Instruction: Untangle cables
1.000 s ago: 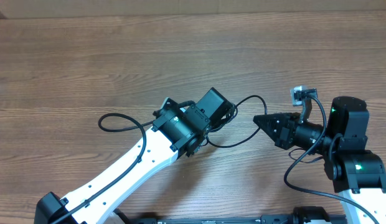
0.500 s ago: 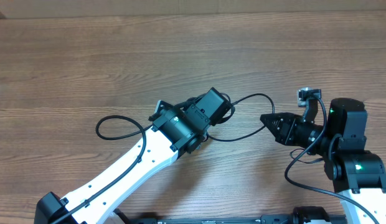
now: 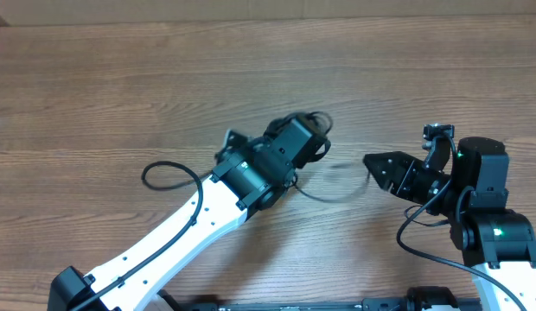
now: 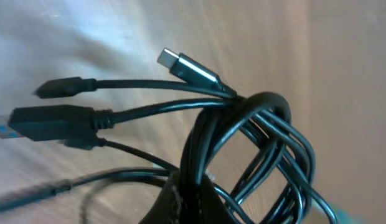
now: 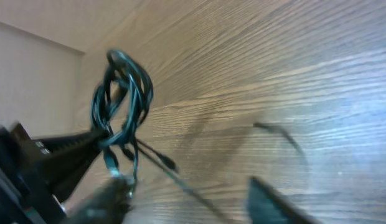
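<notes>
My left gripper (image 3: pixel 309 140) is shut on a tangled bundle of thin black cables (image 4: pixel 255 143), held a little above the table's middle. In the left wrist view several plug ends fan out to the left, among them a silver-tipped plug (image 4: pixel 180 63) and a wide flat plug (image 4: pixel 50 121). My left arm's own cable loops out to the left (image 3: pixel 169 170). One strand (image 3: pixel 337 187) trails, blurred, toward my right gripper (image 3: pixel 373 164). That gripper stands open with nothing between its fingers. In the right wrist view, the bundle (image 5: pixel 121 93) hangs off to the left.
The wooden table (image 3: pixel 121 78) runs to a pale wall at the far edge. My left arm (image 3: pixel 190 225) crosses from the bottom left to the middle. The right arm's base (image 3: pixel 493 233) with its own thick wiring stands at the bottom right.
My right gripper has opened and let go of the strand it was pulling, which has gone slack and blurred. The left gripper has shifted slightly up and to the right with the bundle.
</notes>
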Robot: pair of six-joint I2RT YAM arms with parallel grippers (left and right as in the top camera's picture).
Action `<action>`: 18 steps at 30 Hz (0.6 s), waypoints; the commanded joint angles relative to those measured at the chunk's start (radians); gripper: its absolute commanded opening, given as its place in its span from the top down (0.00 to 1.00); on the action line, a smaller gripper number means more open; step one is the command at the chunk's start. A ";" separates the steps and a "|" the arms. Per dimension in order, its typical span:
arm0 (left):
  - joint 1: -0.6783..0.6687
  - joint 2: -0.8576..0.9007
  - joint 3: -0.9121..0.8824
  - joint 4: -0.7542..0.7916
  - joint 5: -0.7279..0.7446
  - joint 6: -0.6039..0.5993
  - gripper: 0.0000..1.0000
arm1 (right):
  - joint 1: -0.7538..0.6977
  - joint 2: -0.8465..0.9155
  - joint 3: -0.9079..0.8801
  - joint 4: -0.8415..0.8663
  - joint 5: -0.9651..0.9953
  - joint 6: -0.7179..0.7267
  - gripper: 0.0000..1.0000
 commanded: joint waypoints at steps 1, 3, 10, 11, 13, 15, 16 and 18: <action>0.000 0.005 0.024 0.085 -0.024 0.302 0.96 | -0.002 -0.007 0.016 0.003 0.014 0.004 0.24; -0.002 0.005 0.024 0.135 -0.003 0.417 0.96 | -0.002 -0.007 0.016 0.003 0.013 0.004 0.20; -0.002 0.005 0.024 0.238 0.082 0.657 0.96 | -0.002 -0.007 0.016 0.003 0.013 0.004 0.18; -0.002 0.005 0.024 0.254 0.099 0.700 0.96 | -0.002 -0.007 0.016 0.003 0.013 0.004 0.18; -0.002 0.005 0.024 0.275 0.119 0.760 0.96 | -0.002 -0.007 0.016 0.003 0.013 0.004 0.18; -0.002 0.005 0.024 0.288 0.135 0.794 0.96 | -0.002 -0.007 0.016 0.003 0.013 0.005 0.18; -0.002 0.005 0.024 0.290 0.146 0.798 0.96 | -0.002 -0.007 0.016 0.003 0.011 0.005 0.19; -0.002 0.005 0.024 0.290 0.156 0.798 0.96 | -0.002 -0.007 0.016 0.003 0.009 0.005 0.21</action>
